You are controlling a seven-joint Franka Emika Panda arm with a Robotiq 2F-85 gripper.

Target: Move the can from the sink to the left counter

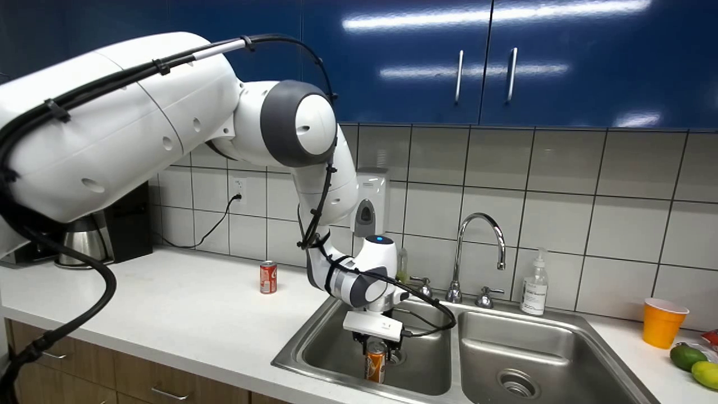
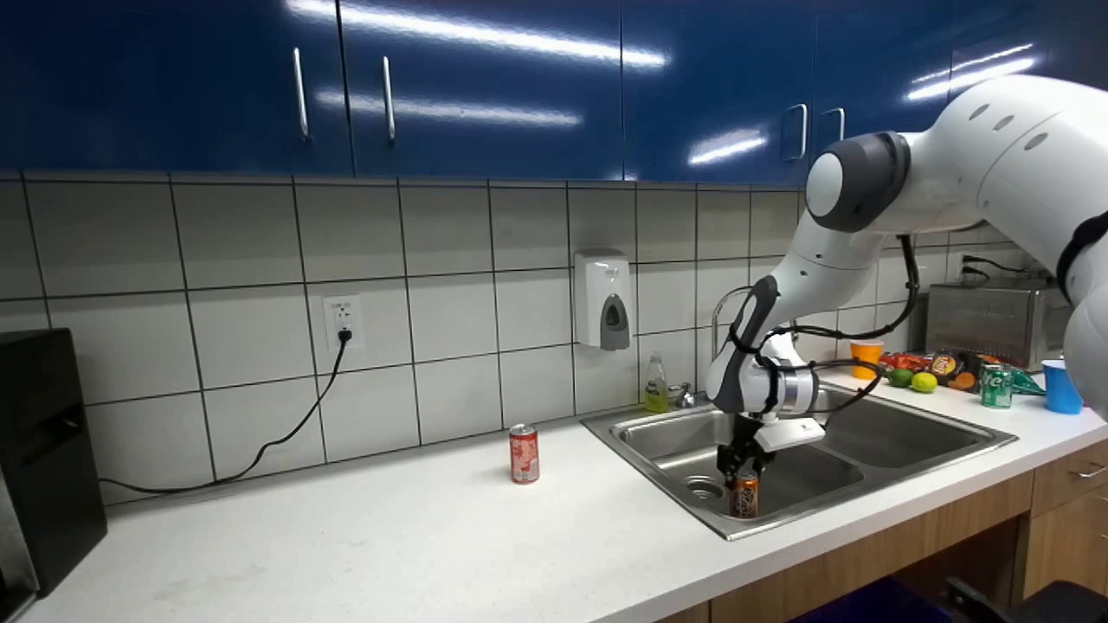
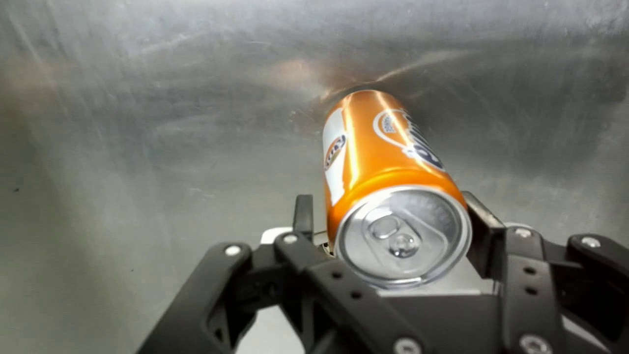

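The can [image 1: 374, 367] is orange with a silvery top. It stands upright in the left basin of the steel sink [image 1: 455, 365], near the front wall; it also shows in an exterior view [image 2: 745, 500] and the wrist view [image 3: 378, 142]. My gripper [image 3: 393, 214] points down into the basin with its fingers on either side of the can's top. A gap shows between the left finger and the can; the right finger is very close to it, and I cannot tell whether it touches. The left counter [image 1: 168, 297] is the long off-white stretch beside the sink, also in an exterior view [image 2: 389, 554].
A red can [image 1: 268, 277] stands on the left counter near the wall. The chrome faucet [image 1: 459, 252] rises behind the sink, with a pump bottle [image 1: 534, 292] beside it. An orange cup [image 1: 664, 325] is on the far counter. A black appliance [image 2: 52, 441] stands at the left counter's end.
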